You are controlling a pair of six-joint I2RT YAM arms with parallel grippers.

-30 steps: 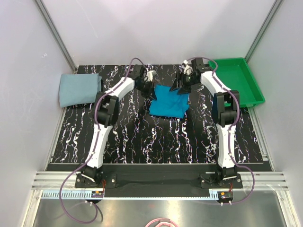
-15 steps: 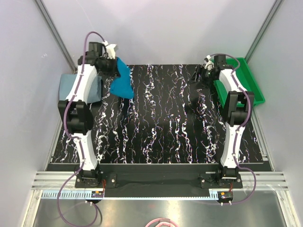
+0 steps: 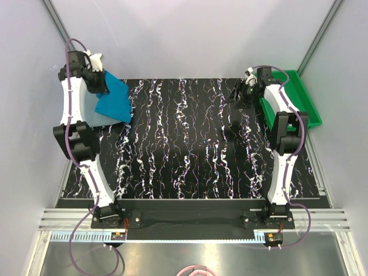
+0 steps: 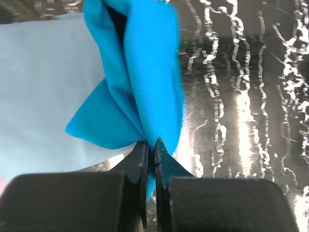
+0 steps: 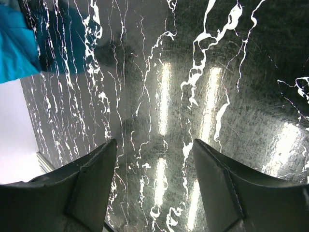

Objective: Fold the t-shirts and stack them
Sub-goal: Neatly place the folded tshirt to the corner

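Teal cloth this limp would likely stack best if laid down flat, edges squared over the pale grey-blue t-shirt [image 4: 38, 87], before letting go. The teal-blue t-shirt [image 4: 145, 72] hung pinched in the clenched left gripper [image 4: 150, 145], dangling partly over that shirt at the far left corner of the table [image 3: 190, 149]. The right gripper [image 5: 154, 145] stood released and empty near the far right edge.

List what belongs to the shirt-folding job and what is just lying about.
Job:
- teal-blue t-shirt, pinched in the shut left gripper
- pale grey-blue t-shirt, lying under the hanging teal one
- right gripper, open and empty

Lying about:
- green tray, at the far right corner of the table
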